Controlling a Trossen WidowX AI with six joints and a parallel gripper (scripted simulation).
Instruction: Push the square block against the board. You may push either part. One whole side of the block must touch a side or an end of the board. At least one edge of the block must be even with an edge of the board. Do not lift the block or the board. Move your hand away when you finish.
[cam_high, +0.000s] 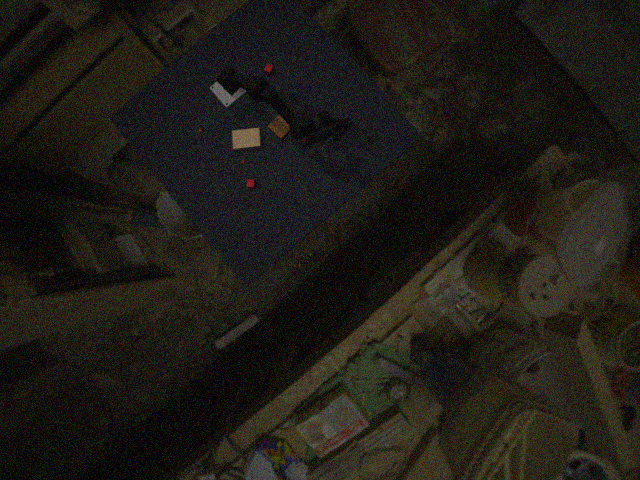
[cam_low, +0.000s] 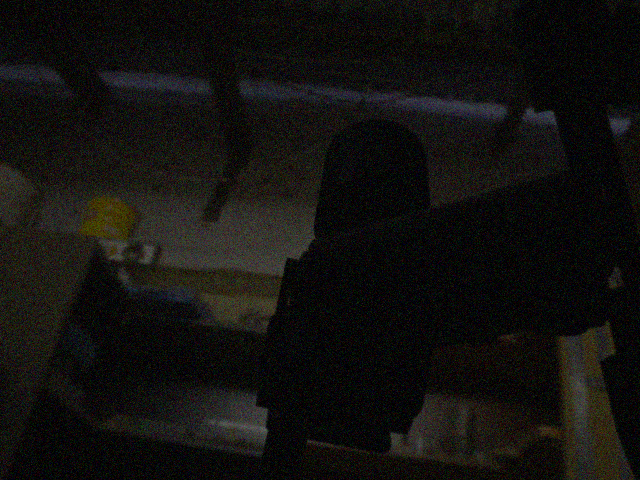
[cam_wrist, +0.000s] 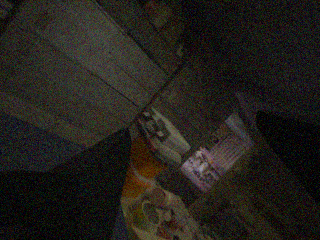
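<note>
A pale tan rectangular board lies on the blue mat in the top view. The orange-brown square block lies to its right, turned at an angle to it, with a narrow strip of mat between them. They do not touch. My gripper is well up and left of both, beyond the block. In the wrist view its two dark fingers stand wide apart with nothing between them. Block and board do not show in the wrist view. In the exterior view dark arm parts fill much of the picture; neither part shows.
A white L-shaped piece shows partly under the gripper. Red cubes lie at the back and front of the mat. Tiny red pieces lie near the board. The arm passes above the block in the picture.
</note>
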